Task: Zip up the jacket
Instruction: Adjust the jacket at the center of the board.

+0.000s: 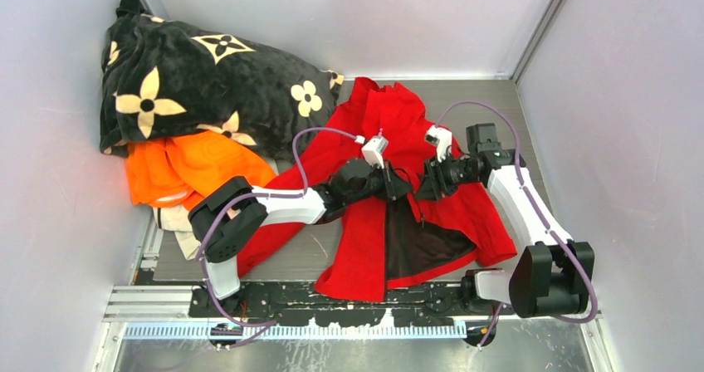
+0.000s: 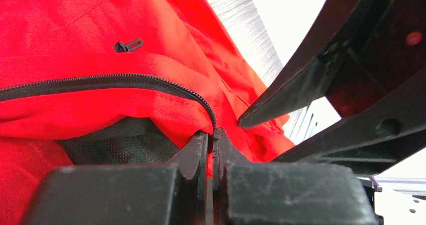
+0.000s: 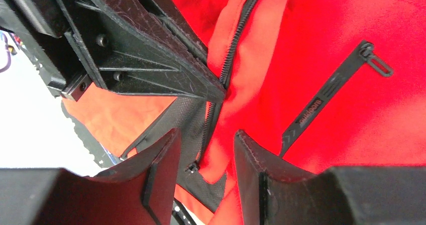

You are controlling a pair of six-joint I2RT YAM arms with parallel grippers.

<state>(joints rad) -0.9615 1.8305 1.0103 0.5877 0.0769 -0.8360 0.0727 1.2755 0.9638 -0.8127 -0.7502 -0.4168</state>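
Note:
The red jacket [image 1: 390, 123] lies spread on the table, its lower front open on dark lining [image 1: 423, 243]. My left gripper [image 1: 402, 188] is shut on the jacket's front edge, and in the left wrist view [image 2: 212, 134] the black zipper teeth [image 2: 125, 78] run right into the closed jaws. My right gripper [image 1: 422, 191] faces it closely from the right. In the right wrist view [image 3: 206, 147] it is open, its fingers apart around the zipper tape and the zipper's bottom end [image 3: 191, 167], clamping nothing. The dark pocket slit [image 3: 326, 94] lies to the right.
A black flower-patterned blanket [image 1: 199, 73] is heaped at the back left, with an orange garment [image 1: 191, 164] below it beside the left arm. Grey walls close in the table on the left, back and right. The two grippers' fingers nearly touch.

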